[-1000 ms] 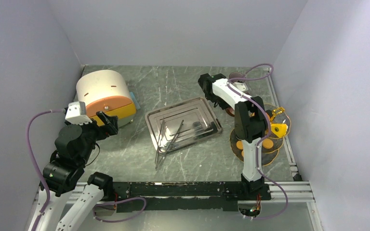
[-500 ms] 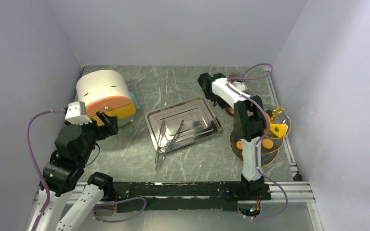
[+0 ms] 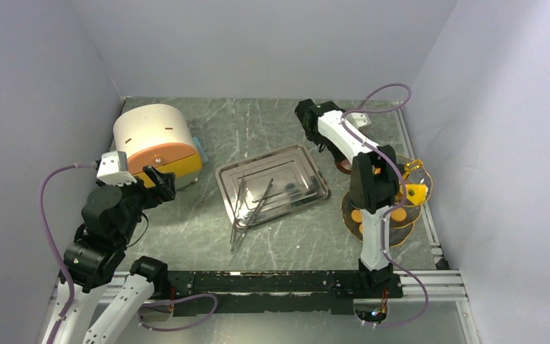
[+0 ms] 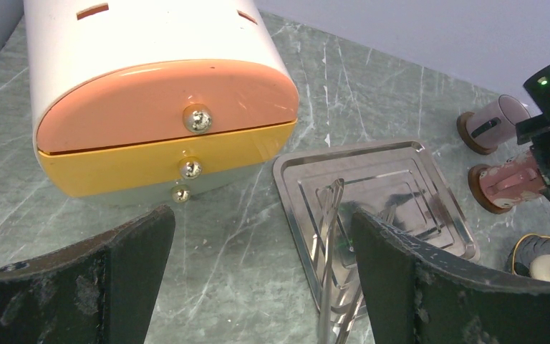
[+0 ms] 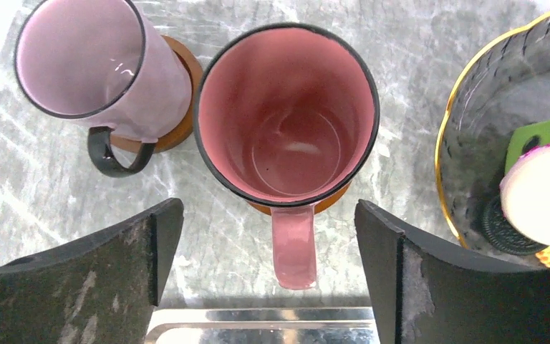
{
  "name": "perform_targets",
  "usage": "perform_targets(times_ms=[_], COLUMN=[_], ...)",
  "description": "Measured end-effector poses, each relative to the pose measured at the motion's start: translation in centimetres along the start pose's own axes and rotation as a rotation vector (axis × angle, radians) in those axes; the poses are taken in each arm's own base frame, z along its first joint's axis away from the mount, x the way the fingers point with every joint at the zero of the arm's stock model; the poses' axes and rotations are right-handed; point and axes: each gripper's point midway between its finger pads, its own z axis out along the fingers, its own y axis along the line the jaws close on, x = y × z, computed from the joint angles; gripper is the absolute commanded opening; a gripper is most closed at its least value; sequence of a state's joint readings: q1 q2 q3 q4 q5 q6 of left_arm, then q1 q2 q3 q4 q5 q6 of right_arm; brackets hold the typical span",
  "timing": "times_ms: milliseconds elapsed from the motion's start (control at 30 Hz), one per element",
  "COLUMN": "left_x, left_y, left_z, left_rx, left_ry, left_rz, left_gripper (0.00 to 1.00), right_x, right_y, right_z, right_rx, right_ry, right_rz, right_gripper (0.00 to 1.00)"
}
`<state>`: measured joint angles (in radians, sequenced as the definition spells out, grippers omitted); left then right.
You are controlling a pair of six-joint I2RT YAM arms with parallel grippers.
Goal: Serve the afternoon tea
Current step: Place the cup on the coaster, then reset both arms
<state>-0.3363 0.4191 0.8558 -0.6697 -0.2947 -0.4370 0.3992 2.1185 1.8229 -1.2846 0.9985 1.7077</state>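
Though half out of frame, cream ring [image 5: 541,192] over black treat [image 5: 505,231].

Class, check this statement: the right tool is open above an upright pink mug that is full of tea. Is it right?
No. The pink mug under the open right tool is upright but empty, not full of tea; the right wrist view shows its bare inside.
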Motion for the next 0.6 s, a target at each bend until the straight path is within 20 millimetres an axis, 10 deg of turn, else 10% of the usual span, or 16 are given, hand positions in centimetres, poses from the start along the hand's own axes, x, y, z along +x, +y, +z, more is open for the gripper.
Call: perform_targets(times_ms=[367,600], left_x=[-1.3,-0.3], left_y=[-0.8,-2.7], left_z=[0.4,1.8], left_rx=[0.003,0.08], left_ry=[0.006,0.093], left_rz=[0.013,0.086], left_gripper=[0.97,0.97], right_x=[-5.1,-4.7], right_y=[2.3,3.6], right_z=[-5.8,-14.1], right_rx=[-0.265,-0.624], right_ry=[0.072,0.072], right_rz=[-0.05,-0.355], right_gripper=[1.0,1.0])
